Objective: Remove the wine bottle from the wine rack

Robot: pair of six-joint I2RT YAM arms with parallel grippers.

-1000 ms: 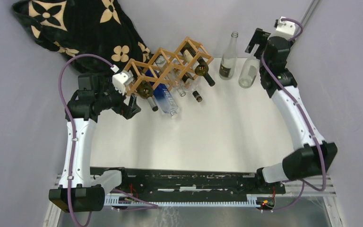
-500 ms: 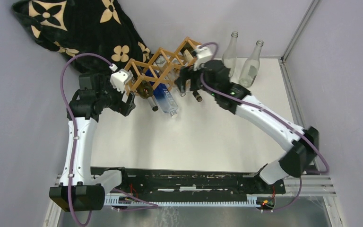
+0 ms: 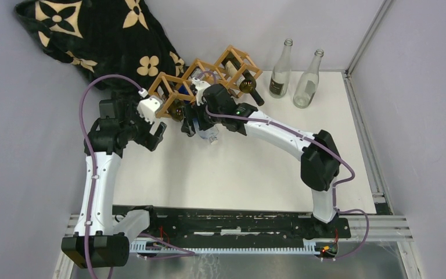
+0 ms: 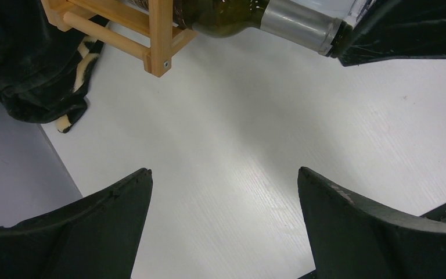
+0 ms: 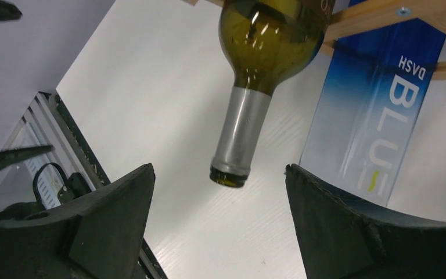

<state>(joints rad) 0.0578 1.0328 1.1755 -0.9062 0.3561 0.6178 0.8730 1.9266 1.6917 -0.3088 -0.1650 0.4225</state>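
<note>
While wine bottle (image 5: 261,75) lies in end cell of wine rack (image 3: 209,75), neck jutting over table (image 3: 255,163), removal not yet begun. Right gripper (image 5: 218,174) jaws apart either side of foil neck, no contact seen. Left gripper (image 4: 225,174) spread, empty, near rack corner. Remaining: clamp, slide out. Bottle base cut off in wrist view; neck hidden under right wrist from above

— Is it bright there?
— Yes. Even light from above fills the flat white table (image 3: 255,168). Shadows are soft and pale.
— Anything shiny?
— Little bright spots sit on the olive-green glass wine bottle (image 5: 267,40), and a pale streak on the table.
— Fuzzy?
— No, sharp. The plain grey walls (image 3: 424,116) lean at the top view's edges.
</note>
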